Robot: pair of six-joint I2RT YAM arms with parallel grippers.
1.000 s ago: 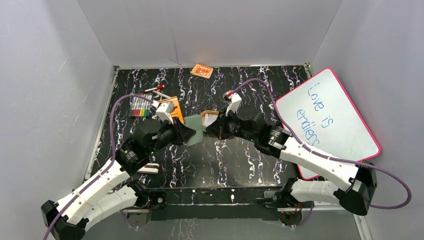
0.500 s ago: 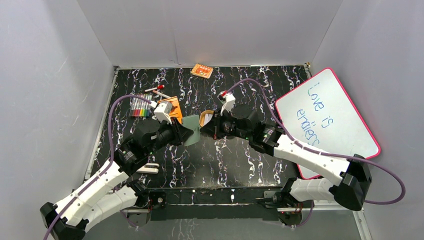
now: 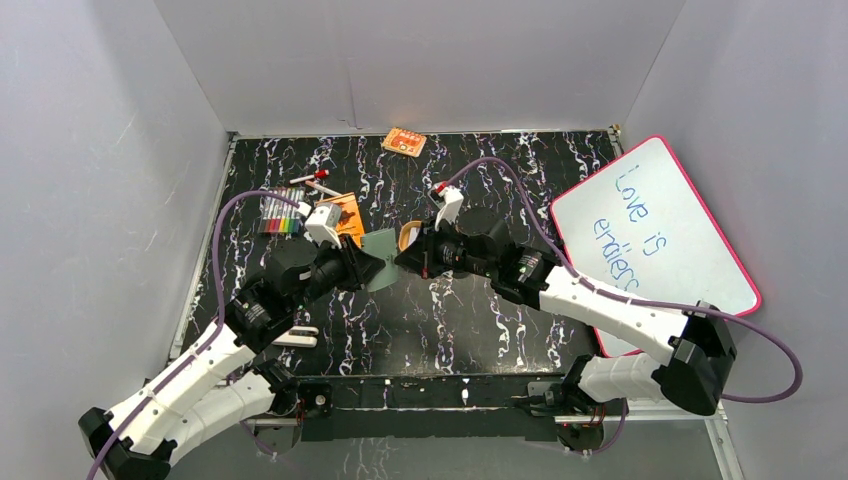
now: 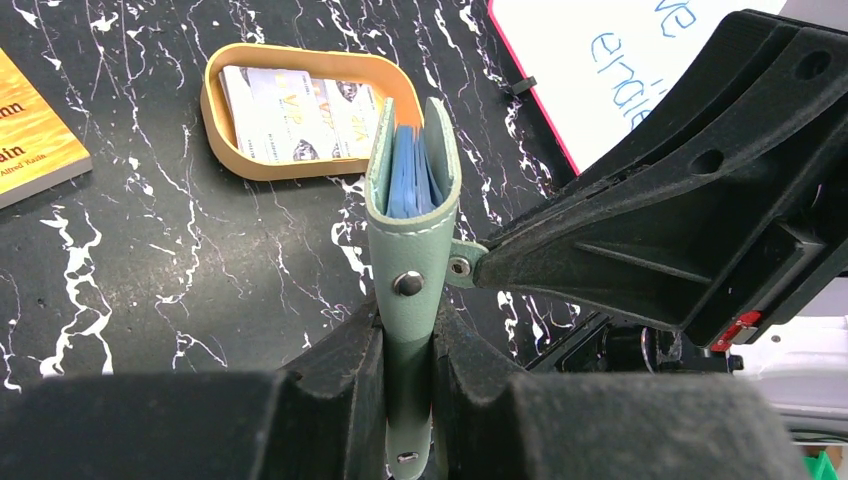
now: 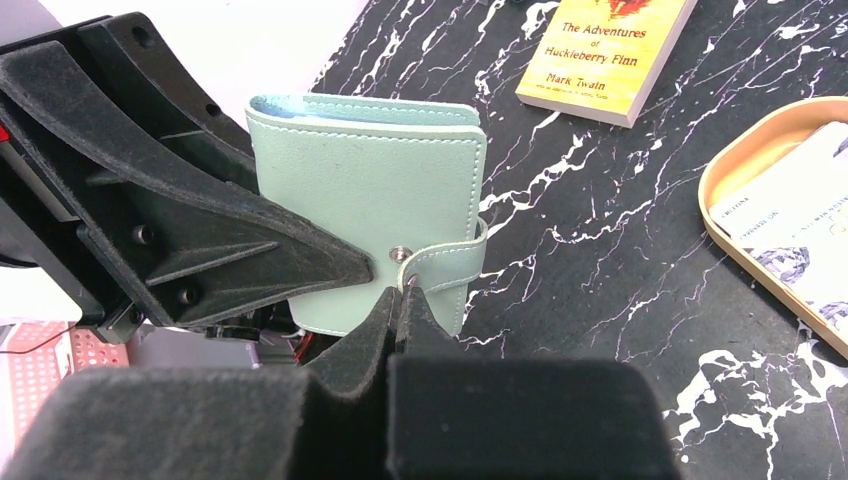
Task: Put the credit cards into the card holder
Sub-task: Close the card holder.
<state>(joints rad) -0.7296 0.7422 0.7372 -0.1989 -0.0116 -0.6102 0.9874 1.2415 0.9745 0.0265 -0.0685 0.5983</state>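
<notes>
Evidently the card holder [image 4: 412,225] is held upright, clamped from its side by the left gripper [image 4: 408,345]. Its snap tab [image 5: 447,262] lies directly ahead of the right gripper [image 5: 400,298], whose tips appear pinched together on it. Beyond the holder, the credit cards [image 4: 300,115] are seen lying in the tan tray [image 4: 212,110].

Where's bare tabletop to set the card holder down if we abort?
Bare: near-centre of the table, from the card holder to the front edge; also back-left, between the markers and the orange packet. Crowded: mid-table, where the left pincer and right pincer both grip the card holder beside the booklet and tray. The whiteboard covers the right side.
</notes>
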